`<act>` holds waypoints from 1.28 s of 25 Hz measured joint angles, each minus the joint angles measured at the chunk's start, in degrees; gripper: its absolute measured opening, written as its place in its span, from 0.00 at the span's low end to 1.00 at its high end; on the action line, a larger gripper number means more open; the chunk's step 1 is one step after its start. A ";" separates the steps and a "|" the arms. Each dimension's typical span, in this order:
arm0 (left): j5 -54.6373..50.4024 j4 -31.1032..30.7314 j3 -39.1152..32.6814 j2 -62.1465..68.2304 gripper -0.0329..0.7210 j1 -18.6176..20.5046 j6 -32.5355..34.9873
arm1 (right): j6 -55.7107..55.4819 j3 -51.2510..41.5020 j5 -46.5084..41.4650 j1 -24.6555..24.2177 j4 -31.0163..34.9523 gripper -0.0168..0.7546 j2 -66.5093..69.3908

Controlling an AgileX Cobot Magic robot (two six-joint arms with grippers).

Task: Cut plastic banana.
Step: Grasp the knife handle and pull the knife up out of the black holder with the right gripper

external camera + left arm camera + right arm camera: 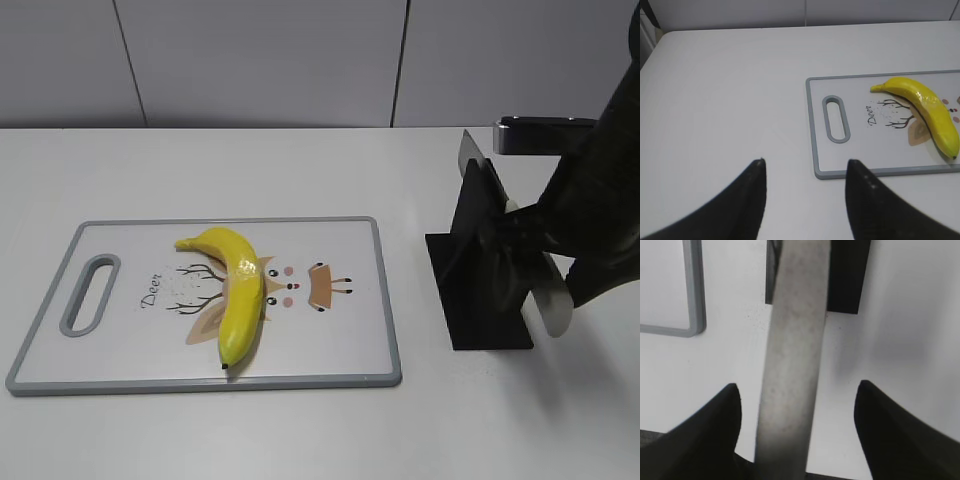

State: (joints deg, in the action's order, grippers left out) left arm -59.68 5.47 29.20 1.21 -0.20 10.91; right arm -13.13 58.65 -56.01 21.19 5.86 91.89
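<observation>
The plastic banana (240, 290) is glossy yellow and curved, and lies whole on the white cutting board (390, 330) near its middle. It also shows in the left wrist view (927, 107). A knife stands slanted in a black stand (480, 290), its blade tip (470, 150) up and its pale handle (552, 305) low on the right. My right gripper (797, 385) is open, with its fingers on either side of the grey knife handle (792, 340) and gaps on both sides. My left gripper (806, 161) is open and empty high above the table.
The board (812, 130) has a grey rim and a handle slot (836, 119) at its left end. One corner of it shows in the right wrist view (695, 300). The black stand (845, 280) sits right of the board. A grey wall runs behind the white table.
</observation>
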 joint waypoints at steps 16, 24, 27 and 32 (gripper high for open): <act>0.00 0.00 0.00 0.00 0.69 0.00 0.00 | -0.45 -0.07 1.23 0.06 1.07 0.24 2.17; 0.00 0.16 0.00 0.00 0.69 0.00 0.00 | -0.19 -0.07 0.56 0.06 1.37 0.24 2.17; 0.00 0.16 0.00 0.00 0.69 0.00 0.00 | -0.11 -0.07 0.13 0.06 1.37 0.24 1.05; 0.00 0.16 0.00 0.00 0.69 0.00 0.17 | -0.11 -0.07 -0.65 0.06 0.92 0.24 -3.43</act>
State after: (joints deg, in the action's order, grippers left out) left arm -59.68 5.63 29.20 1.21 -0.20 11.08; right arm -13.24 58.59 -56.66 21.24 6.78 88.46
